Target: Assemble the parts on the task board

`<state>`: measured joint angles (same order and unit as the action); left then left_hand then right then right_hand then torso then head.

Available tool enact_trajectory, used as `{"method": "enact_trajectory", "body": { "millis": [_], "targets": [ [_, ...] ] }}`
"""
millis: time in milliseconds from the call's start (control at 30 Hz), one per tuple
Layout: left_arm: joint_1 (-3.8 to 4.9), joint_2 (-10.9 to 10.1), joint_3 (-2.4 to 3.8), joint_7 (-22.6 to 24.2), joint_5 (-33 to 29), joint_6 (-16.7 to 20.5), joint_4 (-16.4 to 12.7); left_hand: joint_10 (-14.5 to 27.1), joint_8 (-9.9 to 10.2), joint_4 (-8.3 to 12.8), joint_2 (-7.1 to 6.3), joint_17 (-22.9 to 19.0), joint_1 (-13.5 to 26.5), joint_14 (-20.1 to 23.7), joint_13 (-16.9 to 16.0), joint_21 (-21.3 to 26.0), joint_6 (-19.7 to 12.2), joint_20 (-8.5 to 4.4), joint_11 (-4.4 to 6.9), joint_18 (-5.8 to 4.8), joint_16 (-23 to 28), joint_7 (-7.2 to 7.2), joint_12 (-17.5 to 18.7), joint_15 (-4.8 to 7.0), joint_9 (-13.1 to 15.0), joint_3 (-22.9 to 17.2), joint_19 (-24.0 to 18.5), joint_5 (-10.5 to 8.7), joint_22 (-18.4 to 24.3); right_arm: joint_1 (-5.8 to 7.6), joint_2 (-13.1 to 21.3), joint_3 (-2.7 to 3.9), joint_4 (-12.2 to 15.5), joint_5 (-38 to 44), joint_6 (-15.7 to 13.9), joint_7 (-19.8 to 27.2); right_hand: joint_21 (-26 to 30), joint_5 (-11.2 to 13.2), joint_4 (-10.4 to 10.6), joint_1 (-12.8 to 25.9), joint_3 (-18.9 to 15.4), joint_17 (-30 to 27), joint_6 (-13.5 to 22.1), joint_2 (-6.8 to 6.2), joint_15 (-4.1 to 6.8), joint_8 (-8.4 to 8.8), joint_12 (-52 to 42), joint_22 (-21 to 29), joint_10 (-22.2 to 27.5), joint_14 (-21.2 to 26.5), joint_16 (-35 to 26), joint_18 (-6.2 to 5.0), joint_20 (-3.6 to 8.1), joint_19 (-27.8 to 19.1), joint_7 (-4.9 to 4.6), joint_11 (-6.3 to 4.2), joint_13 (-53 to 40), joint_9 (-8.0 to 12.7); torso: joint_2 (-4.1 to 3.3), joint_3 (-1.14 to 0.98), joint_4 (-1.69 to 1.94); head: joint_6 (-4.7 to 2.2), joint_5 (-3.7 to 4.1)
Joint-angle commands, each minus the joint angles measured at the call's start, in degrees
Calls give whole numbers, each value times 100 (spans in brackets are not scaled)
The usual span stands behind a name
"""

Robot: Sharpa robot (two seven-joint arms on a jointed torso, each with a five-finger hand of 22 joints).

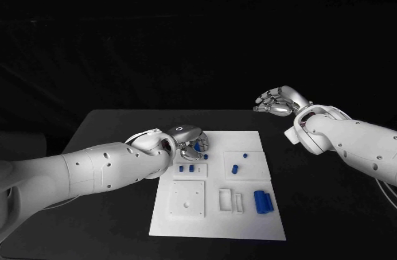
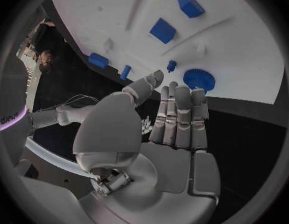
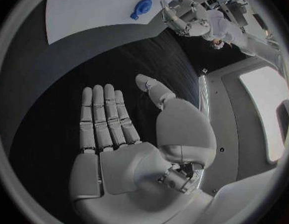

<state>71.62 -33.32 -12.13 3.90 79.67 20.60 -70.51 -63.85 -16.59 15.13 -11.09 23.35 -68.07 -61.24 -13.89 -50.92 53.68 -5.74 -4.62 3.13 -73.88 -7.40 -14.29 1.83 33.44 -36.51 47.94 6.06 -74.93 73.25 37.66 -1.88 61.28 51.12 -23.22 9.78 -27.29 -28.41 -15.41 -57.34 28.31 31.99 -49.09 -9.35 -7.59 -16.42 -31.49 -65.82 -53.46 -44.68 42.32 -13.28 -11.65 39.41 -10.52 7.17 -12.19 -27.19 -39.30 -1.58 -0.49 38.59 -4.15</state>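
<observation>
Head view placed the left robot hand (image 1: 186,140), fingers apart and empty, at the task board's (image 1: 248,225) far-left corner, seemingly just short of the blue gear (image 2: 199,78); the right robot hand (image 1: 280,101), likewise spread, hung well apart.

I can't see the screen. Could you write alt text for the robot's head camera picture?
A white rectangular task board lies on a black table, with small blue parts scattered on it. The robot's silver left hand hovers at the board's far left corner, near a round blue gear. Its silver right hand hangs open and empty beyond the table's far right edge.
</observation>
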Motion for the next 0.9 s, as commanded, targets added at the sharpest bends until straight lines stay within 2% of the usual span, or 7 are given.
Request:
{"method": "enact_trajectory", "body": {
  "millis": [33, 400, 667, 900],
  "targets": [
    [-16, 98, 4, 82, 355, -144, 80, 32, 48, -12, 3, -14, -50, 2, 35, 23, 27, -124, -59, 77, 29, -21, 98, -59, -29, -10, 17, 33, -48, -2, -10, 3, 18, 9, 54, 55, 36, -23, 7, 10, -20, -9, 32, 50, 8, -9, -36, -9, -2, 41, 29, -113, -56, 3, -10, 7, 8, 8, 2, -2, 1, 5, 14],
    [-83, 300, 5, 8, 423, -228, 326, 209, 162, -34, 3, -29, -69, -5, 256, 48, -80, -26, -164, 146, 21, -82, 509, -160, -143, -11, 30, 14, -66, -2, -14, 3, 42, 9, 55, 55, 38, -23, 7, 9, -19, -14, 31, 50, 8, -10, -38, -11, -2, 43, 33, -113, -57, 3, -10, 7, 11, 9, 5, -7, -1, 11, 33],
    [-136, 399, 5, 10, 429, -305, 422, 208, 180, -51, 25, -23, -77, -21, 316, 45, -92, -12, -170, 165, -5, -89, 597, -165, -175, -11, 43, 12, -76, -2, -11, 3, 58, 9, 57, 54, 39, -22, 7, 10, -20, -18, 31, 49, 8, -10, -40, -13, -2, 43, 36, -113, -58, 4, -10, 8, 14, 9, 3, -8, 0, 15, 47],
    [-179, 450, 5, 44, 438, -209, 530, 95, 181, -52, 81, 4, -106, -60, 348, 12, -75, -26, -146, 183, -77, -87, 620, -143, -204, -12, 82, 19, -97, -2, -19, 3, 62, 9, 59, 55, 41, -22, 7, 10, -20, -22, 30, 49, 8, -10, -41, -15, -2, 44, 39, -114, -59, 4, -10, 8, 16, 10, 6, -8, 3, 22, 52]
  ]
}}
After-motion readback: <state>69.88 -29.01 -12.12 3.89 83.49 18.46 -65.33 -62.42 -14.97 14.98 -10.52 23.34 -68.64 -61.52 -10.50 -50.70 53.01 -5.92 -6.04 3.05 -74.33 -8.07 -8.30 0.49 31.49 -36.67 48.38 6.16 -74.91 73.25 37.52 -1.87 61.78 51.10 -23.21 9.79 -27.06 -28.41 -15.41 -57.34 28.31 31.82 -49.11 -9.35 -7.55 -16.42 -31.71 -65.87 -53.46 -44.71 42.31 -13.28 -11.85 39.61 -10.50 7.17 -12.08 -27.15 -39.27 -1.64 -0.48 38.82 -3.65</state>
